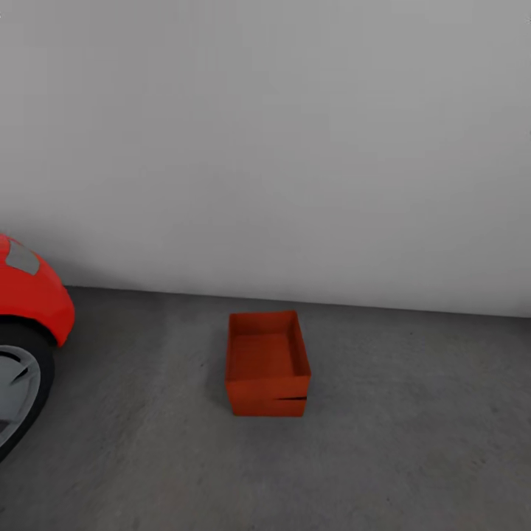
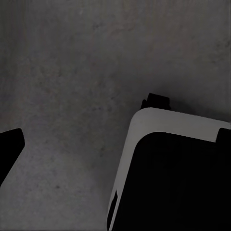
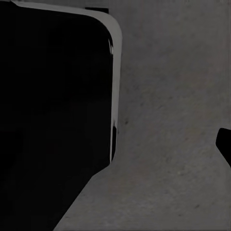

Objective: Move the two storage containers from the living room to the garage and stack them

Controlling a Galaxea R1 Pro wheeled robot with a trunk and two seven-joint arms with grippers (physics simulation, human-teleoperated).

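Two stacked storage containers [image 1: 267, 364] on garage floor [image 1: 413, 428], near wall [image 1: 295, 147]; red car [image 1: 29, 310] aside. Pincer state: open, both arms.

Stacked storage containers [image 1: 267, 365] on garage floor [image 1: 413, 442].

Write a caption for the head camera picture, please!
Orange-red storage container on the garage's grey concrete floor, near the pale wall, red car at left.
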